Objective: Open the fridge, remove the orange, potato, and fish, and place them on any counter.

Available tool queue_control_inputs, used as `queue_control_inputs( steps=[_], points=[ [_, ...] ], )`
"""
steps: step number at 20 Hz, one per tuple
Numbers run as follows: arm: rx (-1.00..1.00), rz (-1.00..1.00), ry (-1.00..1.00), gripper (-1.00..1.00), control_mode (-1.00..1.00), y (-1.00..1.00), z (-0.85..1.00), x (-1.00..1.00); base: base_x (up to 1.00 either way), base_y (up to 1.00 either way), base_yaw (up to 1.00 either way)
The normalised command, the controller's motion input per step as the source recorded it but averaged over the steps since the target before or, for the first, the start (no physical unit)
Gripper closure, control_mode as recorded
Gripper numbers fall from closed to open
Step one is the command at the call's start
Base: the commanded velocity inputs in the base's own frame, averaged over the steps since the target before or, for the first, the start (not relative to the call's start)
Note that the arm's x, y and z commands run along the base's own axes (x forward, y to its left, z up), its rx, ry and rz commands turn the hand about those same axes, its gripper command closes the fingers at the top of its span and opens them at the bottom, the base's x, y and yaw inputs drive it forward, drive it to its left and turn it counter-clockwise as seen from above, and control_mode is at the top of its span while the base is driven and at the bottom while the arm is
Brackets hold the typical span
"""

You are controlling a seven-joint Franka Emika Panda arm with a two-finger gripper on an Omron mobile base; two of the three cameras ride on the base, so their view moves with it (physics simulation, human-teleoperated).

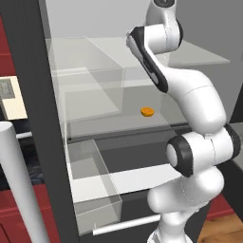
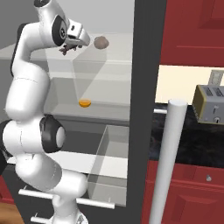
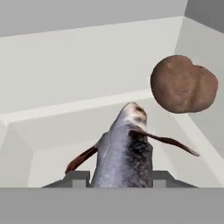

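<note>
arm – reaching high into fridge (image 1: 57, 142) | fingers (image 3: 78, 178) – clamped on fish (image 3: 124, 148) | potato (image 3: 183, 84) just beside

Flat, even rendered light with no visible source; the fridge (image 1: 118, 66) interior reads bright and pale, shadows are faint, no glare, and the edges look soft and slightly pixelated throughout

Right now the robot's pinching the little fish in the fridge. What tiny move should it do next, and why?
Probably lift the fish a little and draw it back out of the fridge. The gripper looks shut on it, the potato sits close beside on the upper shelf, and the orange waits below.
</note>
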Motion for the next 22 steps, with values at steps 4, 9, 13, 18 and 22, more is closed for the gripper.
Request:
queue_control_inputs(
  steps=[4, 9, 13, 18, 22],
  points=[
    [-0.01, 0.23, -0.14, 1.0, -1.0, 0.0, -0.19, -1.0, 0.0, 0.0, 0.0],
    [0.0, 0.17, -0.02, 1.0, -1.0, 0.0, -0.08, -1.0, 0.0, 0.0, 0.0],
    [0.0, 0.06, 0.02, 1.0, -1.0, -0.02, -0.23, -1.0, 0.0, 0.0, 0.0],
    [0.0, 0.0, 0.0, 1.0, 1.0, 0.0, -0.05, -0.19, -0.8, -0.07, 0.0],
    [0.0, 0.0, 0.0, 1.0, 1.0, 0.0, 0.0, 0.0, -1.0, -0.02, -0.08]
  ],
)
